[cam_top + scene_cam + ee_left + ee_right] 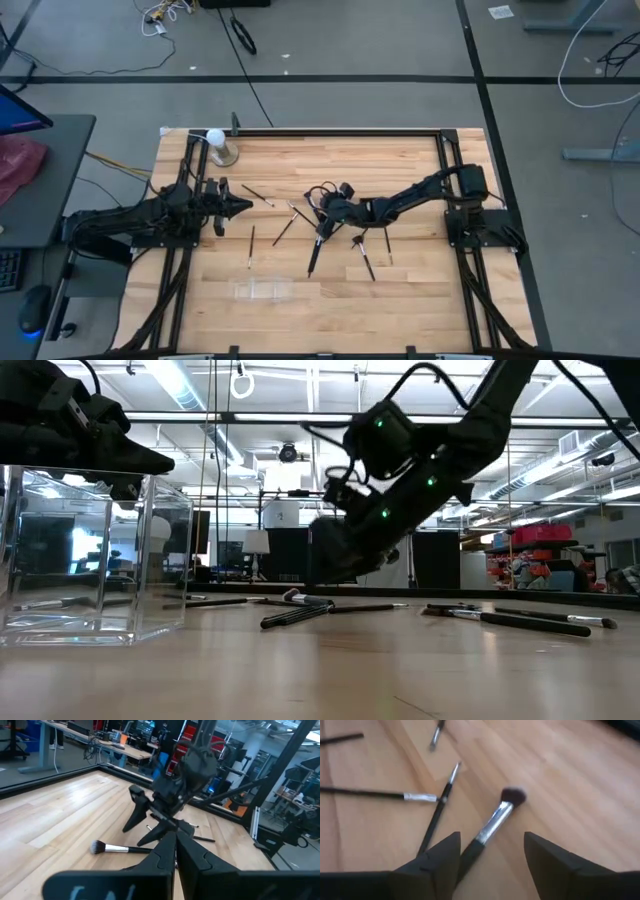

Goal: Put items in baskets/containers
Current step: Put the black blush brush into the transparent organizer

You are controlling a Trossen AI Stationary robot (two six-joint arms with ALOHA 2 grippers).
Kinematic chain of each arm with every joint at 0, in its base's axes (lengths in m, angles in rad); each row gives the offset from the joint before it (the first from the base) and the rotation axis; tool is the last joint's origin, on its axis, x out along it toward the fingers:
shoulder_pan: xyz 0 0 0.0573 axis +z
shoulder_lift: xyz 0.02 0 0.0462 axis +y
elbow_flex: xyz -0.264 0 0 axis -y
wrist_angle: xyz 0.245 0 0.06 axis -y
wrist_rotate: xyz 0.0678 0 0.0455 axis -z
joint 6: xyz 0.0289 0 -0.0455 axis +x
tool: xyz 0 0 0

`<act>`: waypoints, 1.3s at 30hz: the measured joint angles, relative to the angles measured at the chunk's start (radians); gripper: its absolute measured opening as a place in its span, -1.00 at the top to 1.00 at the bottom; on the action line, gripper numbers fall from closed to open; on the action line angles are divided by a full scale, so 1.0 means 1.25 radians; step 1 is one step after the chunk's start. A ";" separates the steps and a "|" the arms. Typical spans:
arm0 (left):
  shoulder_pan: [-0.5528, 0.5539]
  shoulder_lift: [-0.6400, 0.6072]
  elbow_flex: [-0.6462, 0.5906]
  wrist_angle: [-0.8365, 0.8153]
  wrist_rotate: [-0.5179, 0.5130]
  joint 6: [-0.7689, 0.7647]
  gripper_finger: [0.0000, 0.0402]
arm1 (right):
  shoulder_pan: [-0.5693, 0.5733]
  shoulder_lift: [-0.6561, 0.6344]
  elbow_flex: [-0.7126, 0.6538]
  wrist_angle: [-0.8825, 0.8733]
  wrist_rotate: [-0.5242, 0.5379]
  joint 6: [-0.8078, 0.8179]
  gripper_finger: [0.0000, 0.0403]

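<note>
Right tool [490,855] hangs with jaws wide over a silver-ferruled brush [496,822] lying on the desk [420,290]. It looks light, stiff and slippery; best pinched mid-handle. Left tool [238,206] waits closed, holding nothing, with the clear organizer [262,291] nearby.

Pale striped-wood counter [420,290]; black-handled brushes [492,822] with silver ferrules, one dark-tipped; clear organizer [85,560]; white ball [214,137]; black pincers.
</note>
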 joint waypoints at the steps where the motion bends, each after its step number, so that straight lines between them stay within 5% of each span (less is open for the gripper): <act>1: 0.000 0.000 0.000 0.000 0.000 0.000 0.92 | -0.002 0.008 0.000 0.002 -0.012 0.006 -0.06; 13: 0.000 0.000 0.000 0.017 -0.002 0.000 0.92 | -0.016 0.044 0.002 -0.006 -0.063 -0.008 0.17; 22: 0.000 0.000 0.000 0.026 -0.051 0.027 0.92 | -0.036 0.044 -0.007 -0.041 -0.085 -0.036 0.87; 34: -0.069 0.005 0.000 0.093 -0.058 0.146 0.90 | -0.040 -0.054 -0.018 0.054 -0.045 -0.112 0.87; 39: -0.138 0.063 0.000 0.138 -0.086 0.167 0.73 | -0.011 -0.125 -0.018 0.110 -0.049 -0.169 0.86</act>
